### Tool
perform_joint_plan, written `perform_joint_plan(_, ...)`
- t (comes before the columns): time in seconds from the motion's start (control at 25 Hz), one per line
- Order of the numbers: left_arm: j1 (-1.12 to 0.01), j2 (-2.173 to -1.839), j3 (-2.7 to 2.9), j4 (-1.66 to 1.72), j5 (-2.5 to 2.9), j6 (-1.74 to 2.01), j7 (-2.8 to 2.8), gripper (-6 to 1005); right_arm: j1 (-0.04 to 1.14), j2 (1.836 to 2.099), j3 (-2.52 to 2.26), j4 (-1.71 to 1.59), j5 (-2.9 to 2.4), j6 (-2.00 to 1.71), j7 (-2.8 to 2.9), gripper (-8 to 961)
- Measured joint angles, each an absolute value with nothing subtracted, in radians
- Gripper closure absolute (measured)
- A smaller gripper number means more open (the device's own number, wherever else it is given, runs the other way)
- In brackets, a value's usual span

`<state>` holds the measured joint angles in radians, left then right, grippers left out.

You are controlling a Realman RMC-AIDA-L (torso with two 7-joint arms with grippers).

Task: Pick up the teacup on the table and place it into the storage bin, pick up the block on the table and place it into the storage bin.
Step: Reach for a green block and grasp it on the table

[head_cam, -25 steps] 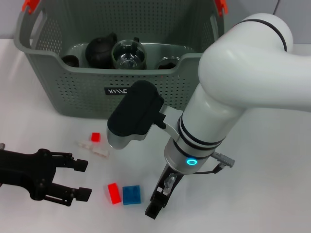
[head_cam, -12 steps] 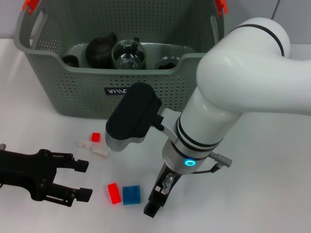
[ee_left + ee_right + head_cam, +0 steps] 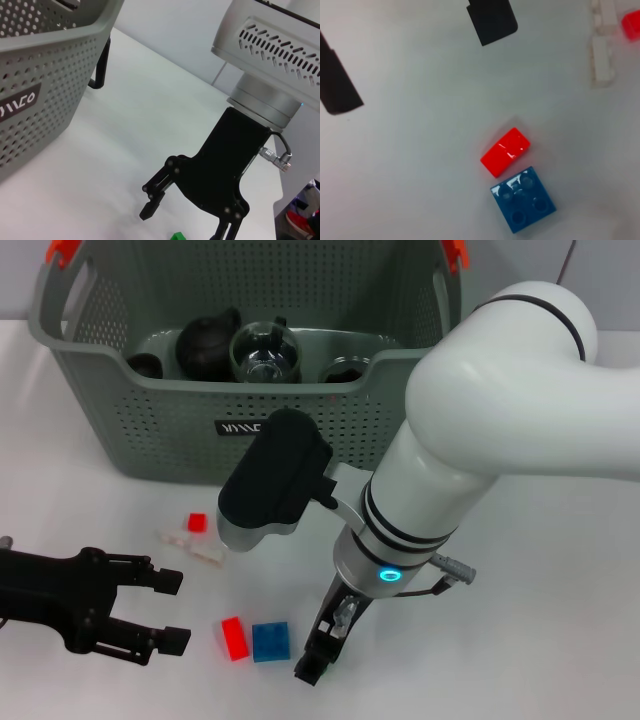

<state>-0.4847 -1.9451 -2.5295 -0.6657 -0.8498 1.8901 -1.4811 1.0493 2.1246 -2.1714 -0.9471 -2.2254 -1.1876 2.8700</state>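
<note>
Right end effector (image 3: pixel 318 655) hangs open just at 3 o'clock of the blue block (image 3: pixel 270 641); left end effector (image 3: pixel 165 610) open at 9 o'clock.

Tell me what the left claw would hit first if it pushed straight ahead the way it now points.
Probably the red block: the open left claw points across the table at it, the blue block just behind. Height is unclear, so it might pass over.

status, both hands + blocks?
Right hand open, low beside blue block. Left hand open, idle near red block. Storage bin behind. Nothing blocking.
</note>
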Motion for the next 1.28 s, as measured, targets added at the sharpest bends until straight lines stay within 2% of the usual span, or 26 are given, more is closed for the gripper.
perform_joint_plan(1.24,-0.494,-1.945,-2.530,-0.666,-0.850,1.888,-1.489,123,1.059,2.123,-2.167,-0.948,-2.257,-1.221,2.889,34)
perform_joint_plan(1.28,-0.494,-1.945,-2.530,-0.666,-0.850,1.888,-1.489,123,1.059,2.124,-2.168,-0.948,-2.255,-1.221,2.887,64)
